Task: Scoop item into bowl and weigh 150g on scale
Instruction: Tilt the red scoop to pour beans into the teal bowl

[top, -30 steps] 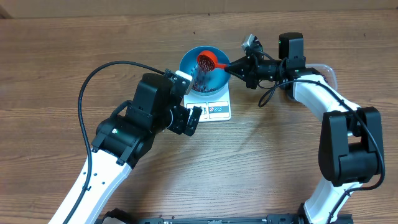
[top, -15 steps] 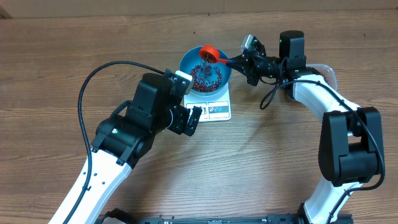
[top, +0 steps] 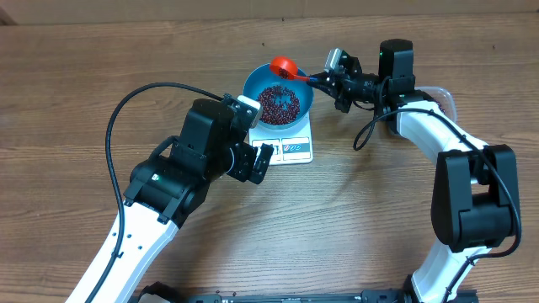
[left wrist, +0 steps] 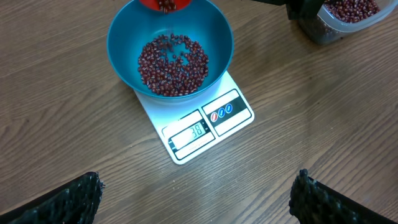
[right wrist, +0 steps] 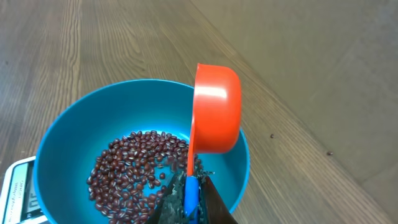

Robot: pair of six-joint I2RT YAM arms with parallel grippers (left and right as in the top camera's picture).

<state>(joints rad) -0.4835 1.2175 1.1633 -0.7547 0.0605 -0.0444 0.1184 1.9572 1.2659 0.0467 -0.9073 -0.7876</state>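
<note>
The right claw (right wrist: 186, 202) is clamped on the handle of a red scoop (right wrist: 216, 109). The scoop sticks out ahead of the claw, tipped on its side over the blue bowl (right wrist: 59, 146). The beans (right wrist: 134, 168) lie in the bowl, under the scoop. The bowl sits on the white scale (left wrist: 239, 115). The left claw (left wrist: 196, 208) is wide apart and empty, with the scale just in front.

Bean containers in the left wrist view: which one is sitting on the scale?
The blue bowl, resting on the white scale. The clear tub stands apart on the table at upper right, off the scale.
</note>
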